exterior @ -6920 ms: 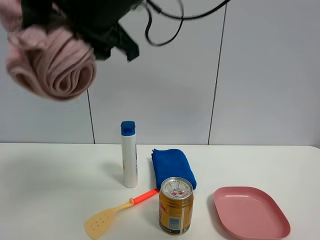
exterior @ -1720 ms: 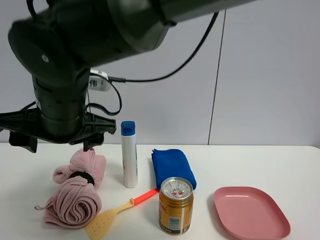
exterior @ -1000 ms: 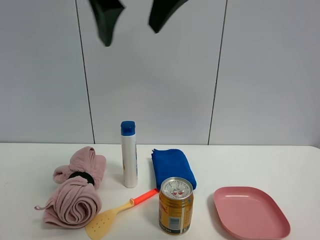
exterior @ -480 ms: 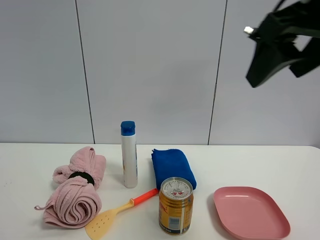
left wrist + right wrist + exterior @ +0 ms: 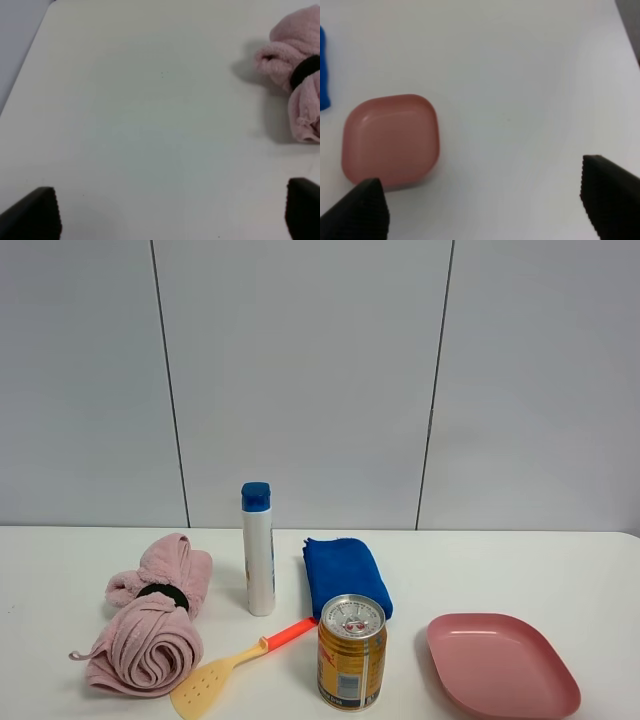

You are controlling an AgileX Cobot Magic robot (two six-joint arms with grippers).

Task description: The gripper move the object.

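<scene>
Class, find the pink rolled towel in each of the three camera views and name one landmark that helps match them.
Exterior high: pink towel lies at lower left, left of the white bottle.
Left wrist: at the right edge.
Right wrist: not in it.
Shared landmark: its black band.

Fluffy pink towel (image 5: 148, 625), shiny metal can (image 5: 352, 652).

Even, bright light is cast from overhead; short soft shadows are thrown on the white surface (image 5: 60, 570). Wrist views are rendered softer (dark fingers (image 5: 360, 210) blurred at the edges).
</scene>
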